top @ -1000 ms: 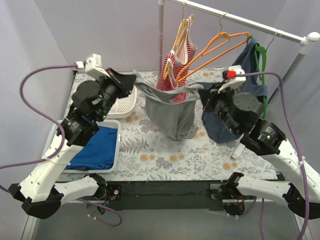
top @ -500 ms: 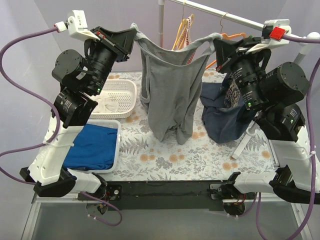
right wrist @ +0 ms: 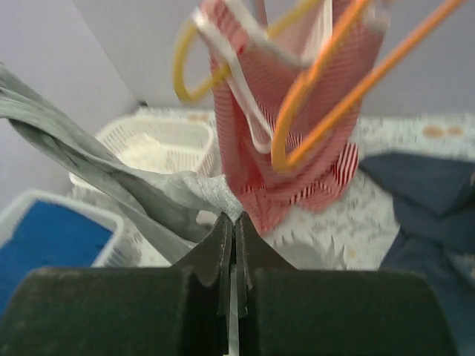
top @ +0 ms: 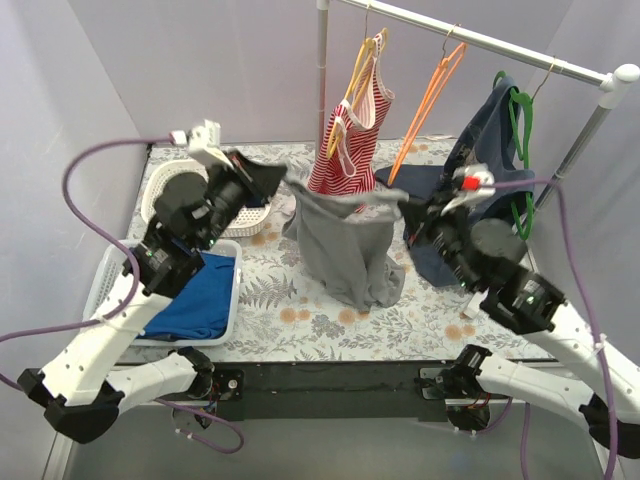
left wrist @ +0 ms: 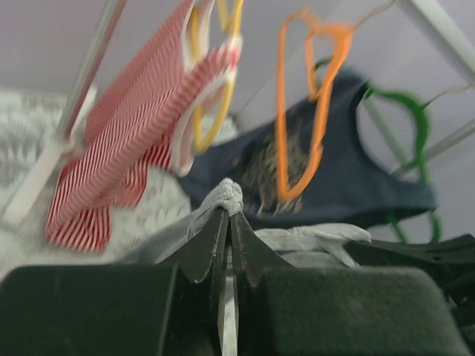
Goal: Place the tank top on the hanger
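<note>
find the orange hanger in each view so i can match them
top external: orange hanger hangs upper centre, just right of the striped top.
left wrist: hanger upper centre, right of the striped top.
right wrist: hanger upper right, slanting across the striped top.
shared landmark: the striped top.

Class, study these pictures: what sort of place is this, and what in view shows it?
Likely a robot lab test cell staged as a laundry corner: plain walls box in a floral table, a clothes rail carries hangers, and the left gripper and right gripper hold the tank top.
</note>
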Available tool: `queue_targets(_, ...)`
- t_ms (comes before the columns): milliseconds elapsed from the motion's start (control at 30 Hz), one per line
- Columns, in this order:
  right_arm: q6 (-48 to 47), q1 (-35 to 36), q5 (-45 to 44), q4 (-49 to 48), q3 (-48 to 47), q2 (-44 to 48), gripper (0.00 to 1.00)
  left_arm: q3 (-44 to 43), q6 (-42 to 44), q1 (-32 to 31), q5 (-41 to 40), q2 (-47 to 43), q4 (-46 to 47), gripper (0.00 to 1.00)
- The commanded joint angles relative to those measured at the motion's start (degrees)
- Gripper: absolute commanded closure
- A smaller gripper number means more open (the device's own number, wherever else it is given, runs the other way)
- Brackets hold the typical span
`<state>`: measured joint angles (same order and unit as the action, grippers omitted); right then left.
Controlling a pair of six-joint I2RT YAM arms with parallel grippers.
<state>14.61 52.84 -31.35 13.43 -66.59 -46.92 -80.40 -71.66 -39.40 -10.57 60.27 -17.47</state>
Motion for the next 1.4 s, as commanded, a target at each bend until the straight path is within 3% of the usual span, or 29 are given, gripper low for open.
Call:
queue_targets(0, 12.62, -0.28, -1.77, 0.8, 17.25, 6.39, 0.99, 16.65, -6.38, -0.15, 5.64, -5.86, -3.87, 1.0)
queue_targets(167, 19.83, -0.72, -0.55, 0.72, 32.1, 4.83, 0.99, 35.79, -11.22, -0.15, 9.95, -4.46, 0.41, 1.0)
queue_targets(300, 20.37, -3.79, 2.77, -1.21, 33.89, -2.03, 0.99, 42.6, -13.07, -0.07, 12.05, -0.78, 8.84, 1.0)
queue_targets(500, 19.05, -11.7, 16.56, -5.78, 33.45, -6.7, 0.94, 43.05, -13.16, 0.02, 11.45, 6.26, 11.76, 1.0)
queue_targets(667, 18.96, -14.08, 23.26, -7.72, 34.33, -2.14, 0.66, 42.79, -12.9, 0.02, 8.9, 6.17, 11.41, 1.0)
queue_targets(767, 18.7, -14.17, 22.66, -6.06, 33.46, 0.68, 0.56, 40.94, -12.11, 0.02, 7.41, 6.79, 9.48, 1.0)
queue_targets(967, 17.91, -14.08, 19.92, -1.13, 32.66, 4.2, 0.33, 37.87, -9.47, 0.02, 7.05, 7.67, 8.34, 0.84)
queue_targets(1167, 16.77, -14.17, 22.83, 1.33, 34.06, 6.66, 0.25, 34.26, -6.83, 0.02, 6.79, 9.16, 5.7, 0.64)
queue_targets(1367, 16.59, -14.08, 25.19, 1.95, 36.17, 8.68, 0.24, 31.89, -5.86, 0.02, 6.88, 6.71, 2.81, 0.55)
